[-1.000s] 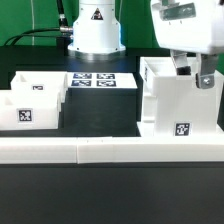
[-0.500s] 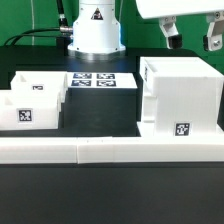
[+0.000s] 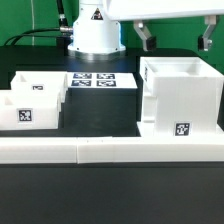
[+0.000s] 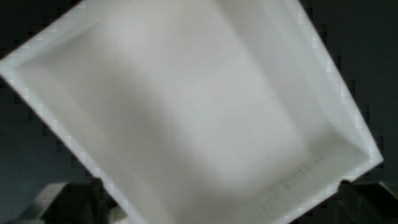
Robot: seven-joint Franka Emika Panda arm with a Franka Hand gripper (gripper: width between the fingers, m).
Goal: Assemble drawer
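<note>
I am judging the step in hand to be fetching a tray for the housing [image 3: 180, 95], the big white box sitting on the tabletop [image 3: 110, 195] at the exterior view's right, just behind the border bar [image 3: 110, 150]. To do it well, I am planning to cross the frame high, clear of the housing's walls, then descend squarely over one tray wall before closing. The farther tray [image 3: 42, 88] and nearer tray [image 3: 22, 112] are sitting at middle left, close together. The end effector [image 3: 176, 42] is hanging at upper right, fingers spread wide and gripping nothing. The housing is lying directly below it, apart from it. The wrist view is looking into its hollow.
</note>
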